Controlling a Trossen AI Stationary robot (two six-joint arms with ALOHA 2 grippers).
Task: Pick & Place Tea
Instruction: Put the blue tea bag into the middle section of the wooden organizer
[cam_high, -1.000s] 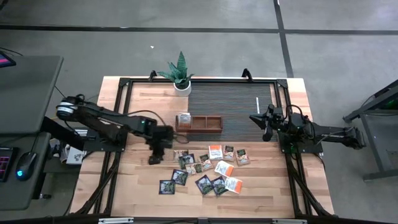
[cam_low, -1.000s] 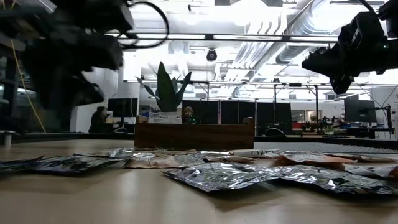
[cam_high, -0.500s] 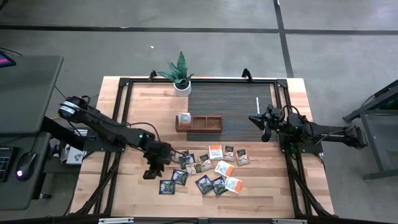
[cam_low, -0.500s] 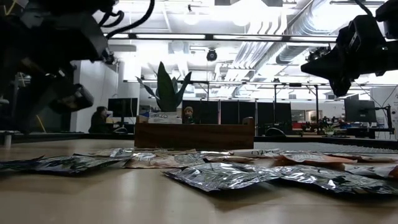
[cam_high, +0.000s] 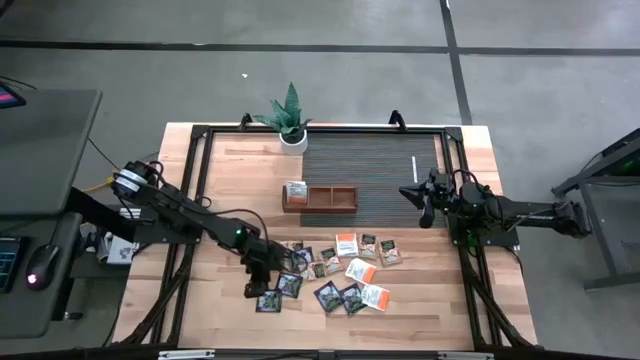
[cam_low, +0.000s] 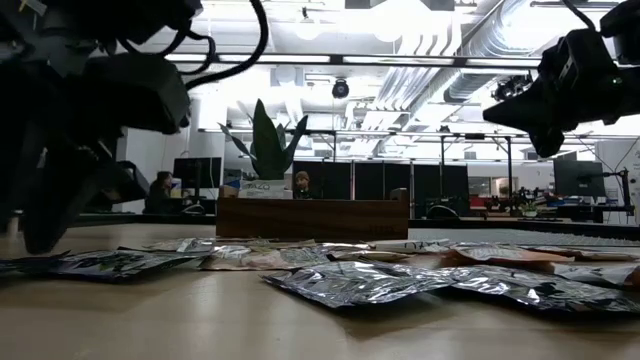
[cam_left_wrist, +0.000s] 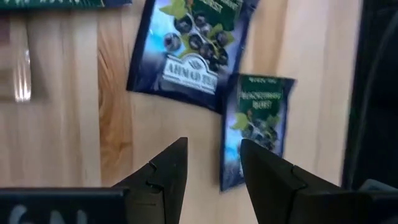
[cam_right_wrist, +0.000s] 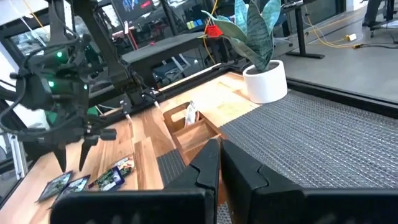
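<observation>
Since a second ago we watch the left gripper (cam_high: 256, 287) drop toward the near sachets, fingers (cam_left_wrist: 166, 177) parted and empty above a dark sachet (cam_left_wrist: 255, 127) (another (cam_left_wrist: 189, 46) just beyond). Right gripper (cam_high: 424, 207) waits closed, well apart.

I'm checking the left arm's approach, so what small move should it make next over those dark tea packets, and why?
Probably ease the left gripper straight down. Its fingers are open and empty, and the dark sachet sits just beyond the tips, flat on the table, partly tucked under a larger dark sachet.
</observation>
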